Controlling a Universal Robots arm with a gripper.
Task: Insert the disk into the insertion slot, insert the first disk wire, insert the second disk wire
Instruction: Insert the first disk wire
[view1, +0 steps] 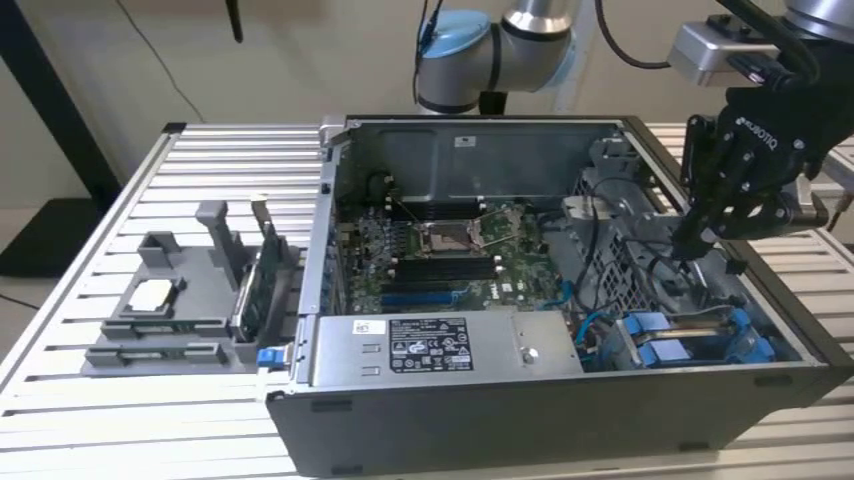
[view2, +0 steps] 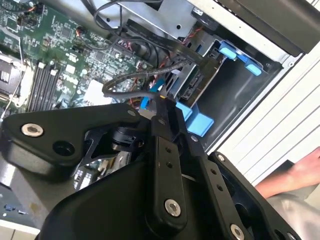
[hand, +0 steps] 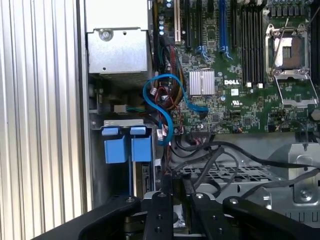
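In the exterior view my gripper (view1: 689, 243) reaches down into the open computer case (view1: 534, 420), fingertips lowest, close to the case wall on the exterior view's right. My fingers (view2: 165, 155) are drawn together, and I see only a narrow gap between the tips. A black wire (view2: 106, 90) loops across in the second wrist view and runs right up to those tips. It touches them or comes very near, but I cannot tell whether it is pinched between them.

Just beyond my fingertips lies the insertion slot (view2: 245, 95), a grey walled bay in the case's near corner on the exterior view's right (view1: 694, 325). Blue tabs (hand: 116, 148) stand at its mouth, two of them side by side in the first wrist view. A blue cable (hand: 161, 102) curls between the bay and the motherboard (view1: 441, 240), which lies flat on the floor of the case.

A grey metal box (view1: 427, 345) with a white label fills the near edge of the case beside the bay. The case stands on a slatted metal table (view1: 80, 420). A grey holder (view1: 174, 310) sits on the table, close beside the case, toward the edge on the exterior view's left. In the second wrist view a person's hand (view2: 300, 175) rests beyond the case's outer wall.
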